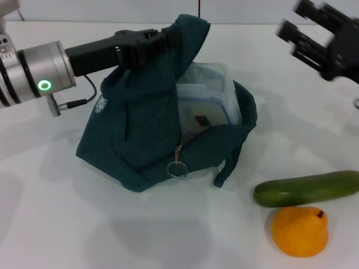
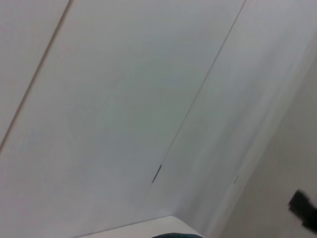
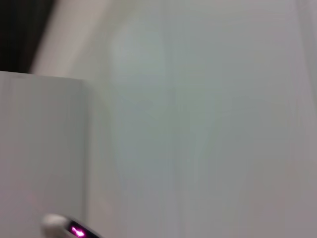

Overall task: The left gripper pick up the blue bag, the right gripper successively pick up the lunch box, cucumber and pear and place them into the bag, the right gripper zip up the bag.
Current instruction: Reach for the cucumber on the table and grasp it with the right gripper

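The blue bag (image 1: 140, 123) sits mid-table with its mouth open toward the right. My left gripper (image 1: 164, 39) reaches in from the left and is shut on the bag's raised top edge, holding it up. The lunch box (image 1: 208, 96) stands on edge inside the open mouth, its blue-rimmed lid showing. The zipper's ring pull (image 1: 176, 168) hangs at the bag's front. At the front right of the table the cucumber (image 1: 305, 189) lies flat, and the pear (image 1: 300, 230) rests just in front of it. My right gripper (image 1: 296, 22) hovers at the far right, above the table, open and holding nothing.
The white table (image 1: 50, 224) spreads around the bag. A loose handle strap (image 1: 227, 168) droops from the bag toward the cucumber. The left wrist view shows pale wall panels (image 2: 124, 99). Pale surfaces and a small pink light (image 3: 75, 230) fill the right wrist view.
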`<action>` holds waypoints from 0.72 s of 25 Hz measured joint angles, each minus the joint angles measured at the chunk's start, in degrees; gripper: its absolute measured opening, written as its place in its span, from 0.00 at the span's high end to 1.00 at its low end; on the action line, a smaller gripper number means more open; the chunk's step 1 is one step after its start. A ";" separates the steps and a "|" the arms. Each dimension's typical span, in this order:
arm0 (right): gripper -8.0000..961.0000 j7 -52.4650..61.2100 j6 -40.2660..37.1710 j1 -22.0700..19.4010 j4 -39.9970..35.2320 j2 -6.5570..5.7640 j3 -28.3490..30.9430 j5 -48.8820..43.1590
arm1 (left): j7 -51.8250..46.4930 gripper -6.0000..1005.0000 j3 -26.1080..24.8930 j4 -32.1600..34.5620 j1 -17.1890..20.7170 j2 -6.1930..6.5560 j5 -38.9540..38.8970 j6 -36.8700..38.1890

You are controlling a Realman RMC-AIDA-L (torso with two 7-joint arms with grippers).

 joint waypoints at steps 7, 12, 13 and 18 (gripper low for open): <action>0.47 4.52 5.88 -0.72 2.83 -1.30 0.39 -9.33 | 0.67 0.89 0.01 0.00 0.09 0.18 -0.74 -0.07; 0.56 4.62 8.61 3.56 3.51 1.18 -0.98 -15.42 | 1.20 0.89 0.01 0.06 -0.32 0.11 -0.76 -0.32; 0.58 4.89 8.85 4.74 3.72 1.38 -2.31 -15.87 | 1.21 0.89 0.01 0.02 -0.48 0.04 -0.76 -0.42; 0.64 6.89 9.57 8.61 4.79 1.59 -5.80 -15.86 | 1.35 0.89 0.01 0.09 -0.66 -0.06 -0.77 -0.52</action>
